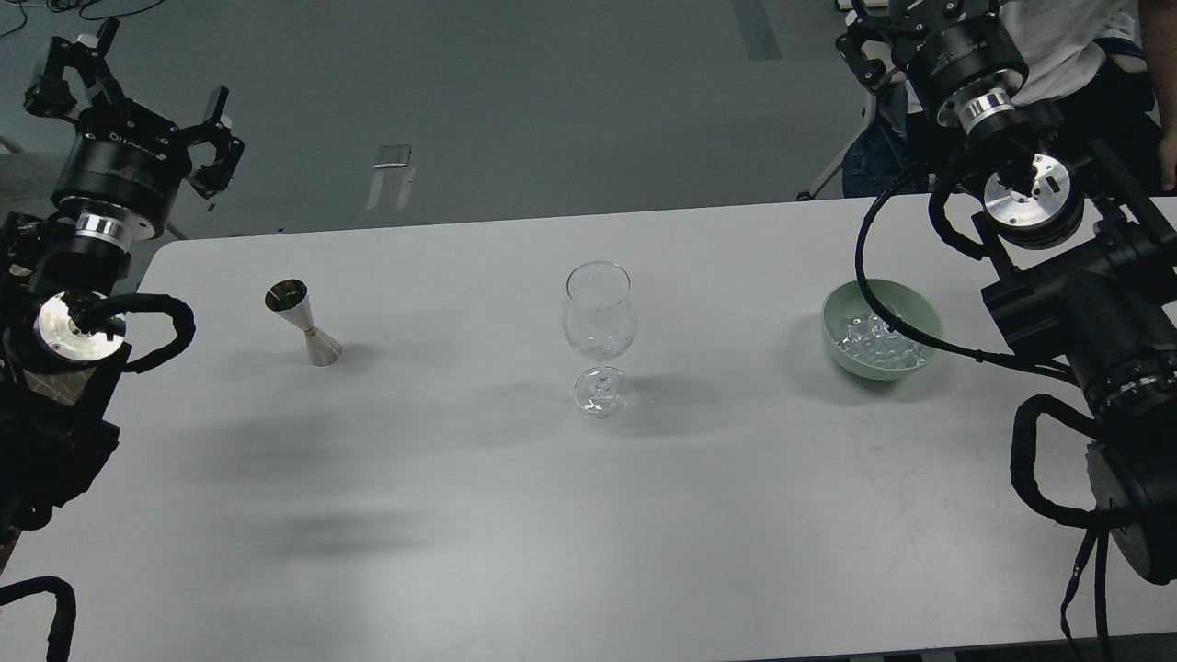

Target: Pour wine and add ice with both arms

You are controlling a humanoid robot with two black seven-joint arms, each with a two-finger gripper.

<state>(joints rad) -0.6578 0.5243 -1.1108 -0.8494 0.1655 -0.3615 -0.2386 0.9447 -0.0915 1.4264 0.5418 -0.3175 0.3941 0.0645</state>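
A clear stemmed wineglass (pixel 599 317) stands upright at the middle of the white table (pixel 515 515), and it looks empty. To its left stands a small silver jigger (pixel 304 322); I cannot see whether it holds wine. On the right a pale green bowl (pixel 922 313) holds the ice (pixel 872 342), several small clear cubes. My left gripper (pixel 134 103) hangs beyond the table's far left corner, open and empty. My right gripper (pixel 897 35) is raised past the far right edge, partly cut off by the frame, with one finger splayed outward and nothing in it.
A black cable (pixel 906 336) from my right arm loops over the bowl's rim. A person in white (pixel 1071 41) sits behind the table's far right. Grey floor lies beyond the far edge.
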